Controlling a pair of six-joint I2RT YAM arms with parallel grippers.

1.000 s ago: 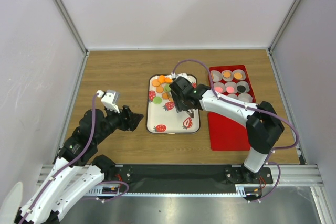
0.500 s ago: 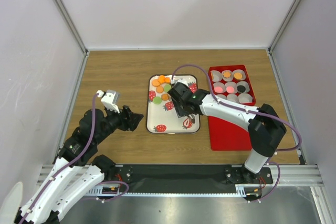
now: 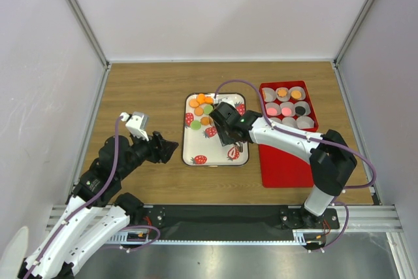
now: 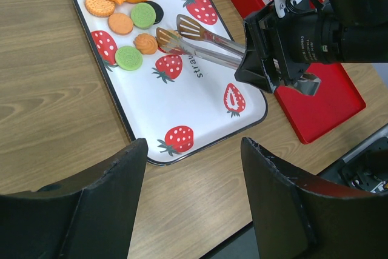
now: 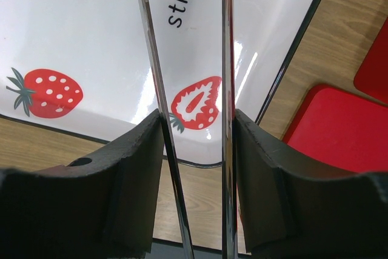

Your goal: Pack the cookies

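Right gripper is clamped on metal tongs, with a handle against each finger. The tong tips are a little apart, low over the strawberry tray mid-bench, just beside an orange cookie; can't tell if they touch. Loose cookies are clustered in the tray's far-left corner: orange, green, one black. More cookies sit in paper cups at the far end of the red tray on the right. Left gripper is spread wide and holds nothing, over the bench just left of the strawberry tray.
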